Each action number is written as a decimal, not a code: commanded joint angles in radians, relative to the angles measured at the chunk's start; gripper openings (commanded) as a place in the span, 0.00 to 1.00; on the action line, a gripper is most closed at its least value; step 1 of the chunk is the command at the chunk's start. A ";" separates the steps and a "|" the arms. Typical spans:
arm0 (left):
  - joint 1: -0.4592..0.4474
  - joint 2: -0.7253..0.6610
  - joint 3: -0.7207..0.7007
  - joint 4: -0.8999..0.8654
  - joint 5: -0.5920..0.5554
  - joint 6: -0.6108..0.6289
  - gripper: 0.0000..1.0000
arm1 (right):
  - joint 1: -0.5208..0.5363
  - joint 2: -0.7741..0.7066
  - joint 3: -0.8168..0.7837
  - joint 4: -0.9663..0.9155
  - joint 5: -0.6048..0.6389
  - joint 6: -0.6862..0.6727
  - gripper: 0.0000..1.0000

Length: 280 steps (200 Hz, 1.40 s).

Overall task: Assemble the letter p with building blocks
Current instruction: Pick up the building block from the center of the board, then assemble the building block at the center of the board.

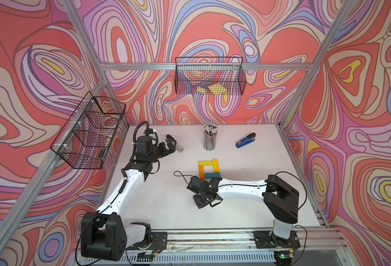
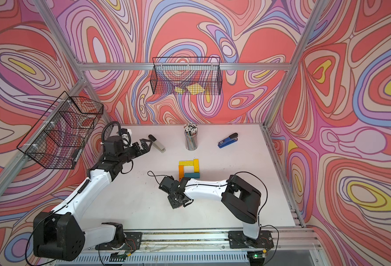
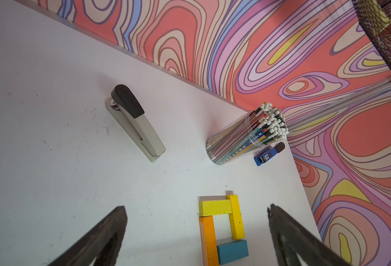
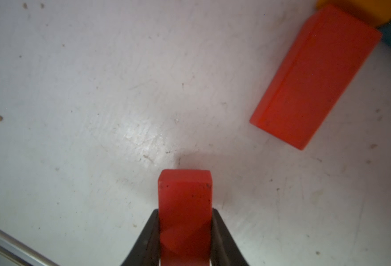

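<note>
Bars of the letter p (image 2: 186, 163) lie flat on the counter (image 1: 162, 202), on the near side of the pencil cup (image 1: 210, 137) as I look from behind the arms. One yellow bar (image 1: 205, 163) runs across the top and a second yellow bar (image 1: 215, 165) down the right. A teal bar (image 1: 212, 175) closes the bottom and an orange bar (image 1: 201, 172) makes the left side, each touching its neighbours.

My right wrist view shows one red block (image 4: 316, 76) lying flat, its far end meeting the end of the orange bar. The right claw (image 4: 185, 211) is clenched on the other red block (image 4: 185, 188), with its fingers pressed to the two long sides. I cannot tell whether that block is off the counter.

The left claw (image 1: 168, 145) hangs spread wide with nothing in it, left of the cup and just beside the grey stapler (image 1: 178, 147). A blue stapler (image 1: 245, 140) lies to the cup's right.
</note>
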 commanded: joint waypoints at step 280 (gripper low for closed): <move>0.007 0.033 0.011 0.085 0.083 -0.011 0.99 | -0.067 0.138 0.078 -0.063 0.167 0.329 0.37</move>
